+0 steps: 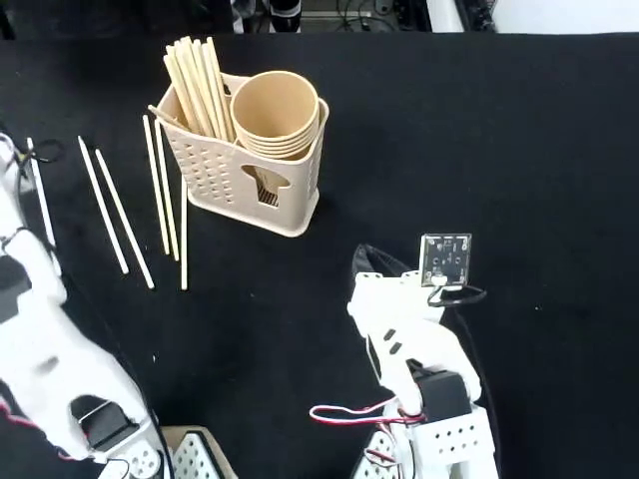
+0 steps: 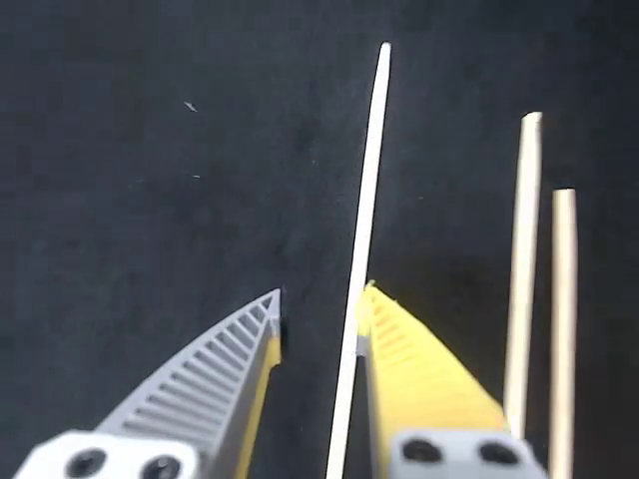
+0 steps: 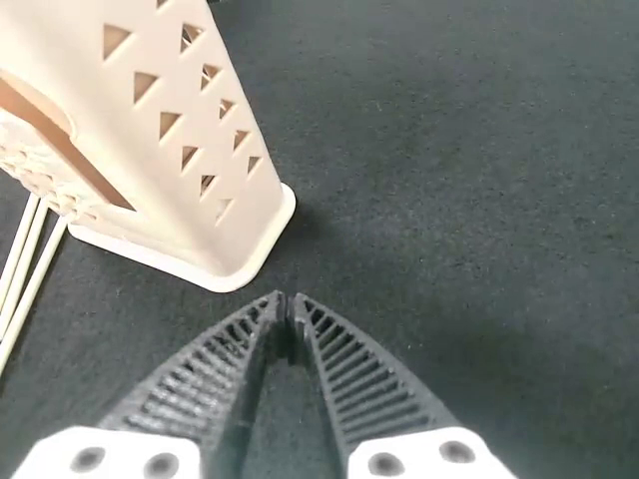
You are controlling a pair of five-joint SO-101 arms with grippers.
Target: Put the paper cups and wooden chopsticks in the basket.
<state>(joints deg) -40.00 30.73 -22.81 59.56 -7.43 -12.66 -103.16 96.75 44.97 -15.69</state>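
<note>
- Step in hand, as we judge it: lifting one loose chopstick (image 2: 367, 180) off the surface (image 1: 499, 150).
- The left hand (image 2: 321, 294) is partly open, jaws closing. The chopstick lies between them, against the yellow finger (image 2: 409, 369) and apart from the grey finger (image 2: 215, 369).
- We centre the hand across the stick while closing, so the grey finger does not roll it sideways.
- We stay off the two neighbouring chopsticks (image 2: 524, 249) just beside the yellow finger.
- We close firmly, since a thin stick is likely to slip or swing.
- The basket (image 1: 250, 190) stands well apart. Nested cups (image 1: 275, 110) fill one compartment and a bundle (image 1: 195, 85) of sticks the other. We aim tip-down beside the bundle.
- The right hand (image 3: 288, 304) is clenched on nothing, near the basket's base. We leave it parked.
</note>
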